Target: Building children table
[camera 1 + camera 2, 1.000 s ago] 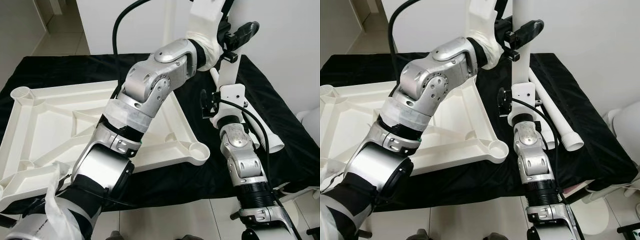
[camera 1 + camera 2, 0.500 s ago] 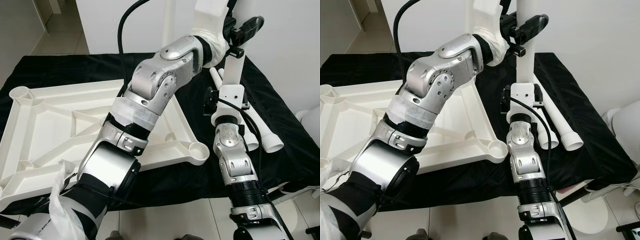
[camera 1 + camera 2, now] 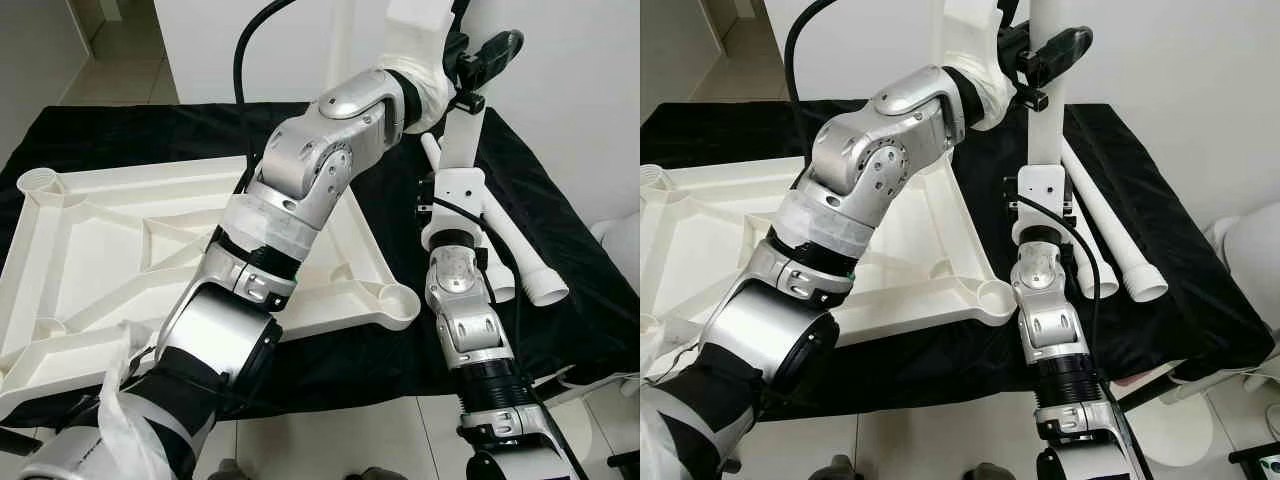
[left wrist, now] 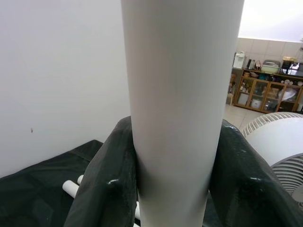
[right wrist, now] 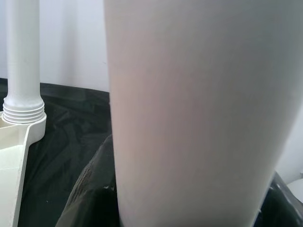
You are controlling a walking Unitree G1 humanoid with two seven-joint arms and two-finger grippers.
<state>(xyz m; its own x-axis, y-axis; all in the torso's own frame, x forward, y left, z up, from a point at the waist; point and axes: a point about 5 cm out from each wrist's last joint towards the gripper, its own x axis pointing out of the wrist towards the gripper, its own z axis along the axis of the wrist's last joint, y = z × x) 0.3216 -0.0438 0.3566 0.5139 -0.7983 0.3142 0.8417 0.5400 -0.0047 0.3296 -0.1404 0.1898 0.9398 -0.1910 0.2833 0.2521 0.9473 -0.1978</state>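
Note:
The white table top (image 3: 100, 250) lies upside down on a black cloth (image 3: 150, 135). Both grippers hold one white table leg (image 3: 460, 135) upright above the cloth, just right of the top's right edge. My left gripper (image 3: 480, 60) is shut on the leg high up; the leg (image 4: 177, 118) sits between its black fingers (image 4: 104, 189). Lower down, my right gripper (image 3: 1040, 190) is shut on the same leg (image 5: 189, 118). Another leg (image 5: 21, 56) stands upright in a corner socket of the top. The front right socket (image 3: 400, 300) is open.
Two more white legs (image 3: 1110, 230) lie side by side on the cloth at the right. A white fan (image 3: 620, 240) stands on the tiled floor beyond the cloth's right edge. A white wall is close behind.
The right forearm has swung left and stands straighter under the leg. The left arm has lifted a little, and the leg stays held in both grippers.

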